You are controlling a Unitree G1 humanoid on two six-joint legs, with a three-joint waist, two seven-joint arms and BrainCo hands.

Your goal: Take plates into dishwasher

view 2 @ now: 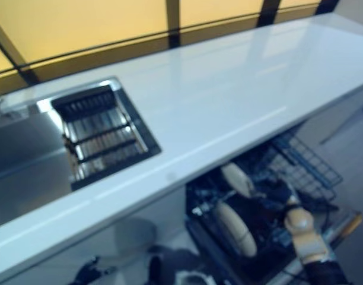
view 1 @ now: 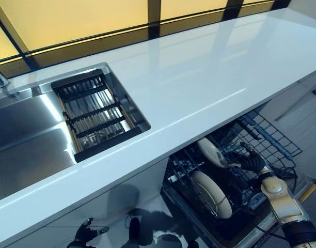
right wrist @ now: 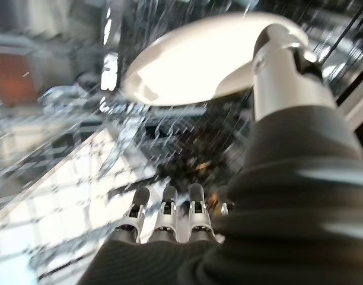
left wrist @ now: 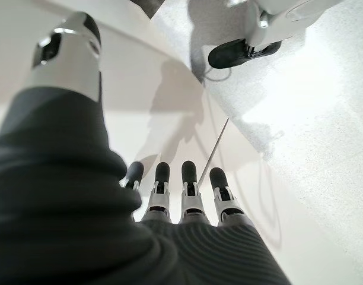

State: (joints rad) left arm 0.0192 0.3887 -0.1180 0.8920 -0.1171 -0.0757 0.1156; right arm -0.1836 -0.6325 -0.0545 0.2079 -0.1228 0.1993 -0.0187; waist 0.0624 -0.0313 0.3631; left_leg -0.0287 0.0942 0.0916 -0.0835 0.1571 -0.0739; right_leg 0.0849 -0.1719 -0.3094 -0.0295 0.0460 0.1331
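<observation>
Under counter (view 1: 199, 88), mostly visible plates (view 1: 212, 194)

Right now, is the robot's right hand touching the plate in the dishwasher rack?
Cannot tell. In the right wrist view the right hand has straight fingers, and its thumb overlaps the plate, but blur hides contact. The left eye view shows the hand beside the plates.

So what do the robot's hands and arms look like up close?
Each hand has silver fingers with rounded dark tips, set in a row, and a thicker silver thumb apart from them. A dark ribbed cover wraps the back of the left hand and the right hand down over the wrist. Above the right wrist, the arm is a smooth pale silver-grey shell with a rounded joint.
</observation>
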